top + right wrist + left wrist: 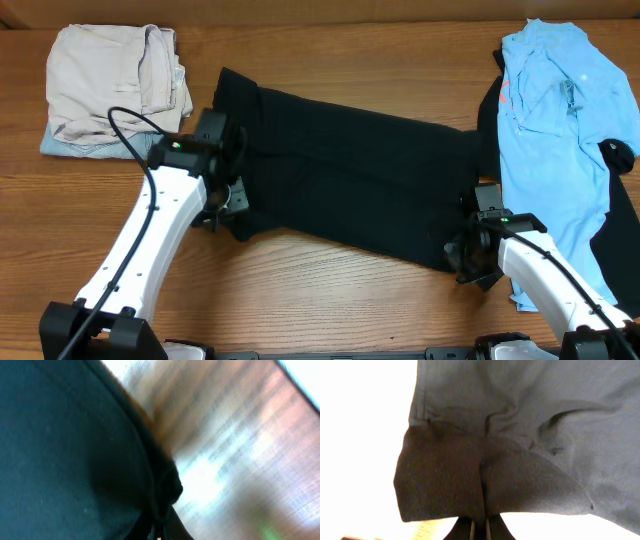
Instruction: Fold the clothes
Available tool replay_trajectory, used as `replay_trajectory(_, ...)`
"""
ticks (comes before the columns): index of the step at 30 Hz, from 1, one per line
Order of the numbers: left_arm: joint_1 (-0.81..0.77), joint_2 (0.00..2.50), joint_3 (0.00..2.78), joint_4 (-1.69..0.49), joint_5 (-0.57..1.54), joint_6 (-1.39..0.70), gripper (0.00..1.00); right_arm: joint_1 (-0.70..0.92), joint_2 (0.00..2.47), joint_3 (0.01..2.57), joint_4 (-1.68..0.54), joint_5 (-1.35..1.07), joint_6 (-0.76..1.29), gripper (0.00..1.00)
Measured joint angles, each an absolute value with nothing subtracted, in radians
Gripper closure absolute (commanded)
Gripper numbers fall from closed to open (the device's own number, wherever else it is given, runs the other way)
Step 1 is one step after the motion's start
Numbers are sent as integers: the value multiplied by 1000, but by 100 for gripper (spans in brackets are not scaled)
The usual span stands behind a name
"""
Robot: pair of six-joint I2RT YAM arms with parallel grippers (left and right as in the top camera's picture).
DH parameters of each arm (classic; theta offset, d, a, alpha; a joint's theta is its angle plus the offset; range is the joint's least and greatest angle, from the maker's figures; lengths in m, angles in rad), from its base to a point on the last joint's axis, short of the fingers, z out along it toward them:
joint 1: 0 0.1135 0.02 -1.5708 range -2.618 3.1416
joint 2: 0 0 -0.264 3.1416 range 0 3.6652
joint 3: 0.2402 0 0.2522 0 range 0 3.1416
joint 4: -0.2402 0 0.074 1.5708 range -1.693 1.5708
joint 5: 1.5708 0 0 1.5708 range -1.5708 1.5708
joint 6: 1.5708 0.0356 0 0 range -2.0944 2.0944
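A black T-shirt [350, 180] lies stretched across the middle of the wooden counter [330, 300], slanting from far left to near right. My left pincer [232, 200] is clamped together on its left edge. The left wrist view shows a flap of dark cloth gripped between the fingertips, with creases fanning out above it. My right pincer [468, 256] is closed on the near right corner. The right wrist view is blurred, but a small bunch of black fabric sits at the fingertips.

A light blue shirt [555, 130] lies crumpled at the right, its edge touching or overlapping the black shirt's right end. A folded beige garment [110, 80] sits at the far left, near my left arm.

The risks, as I judge them:
- The right grip looks thin, only a rolled hem, so it could slip free if I pull the cloth taut.
- I cannot tell whether either pincer holds one layer or two. One layer would let the shirt open and sag instead of folding.
- Lifting the right end may drag the blue shirt with it.
- Unequal lift between my arms would skew the fold line.
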State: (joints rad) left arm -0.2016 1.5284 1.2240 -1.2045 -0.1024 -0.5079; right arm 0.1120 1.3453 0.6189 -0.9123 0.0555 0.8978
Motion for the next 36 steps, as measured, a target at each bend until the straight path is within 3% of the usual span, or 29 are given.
replay_trajectory(7, -200, 1528, 1314, -1222, -102, -459, 96, 112, 1345, 743, -1018, 14, 830, 96)
replay_trajectory(25, -200, 1678, 1316, -818, -219, -415, 96, -28, 1345, 764, -656, 59, 677, 96)
replay_trajectory(36, -200, 1763, 1316, -559, -267, -414, 94, -33, 1356, 764, -437, 56, 591, 95)
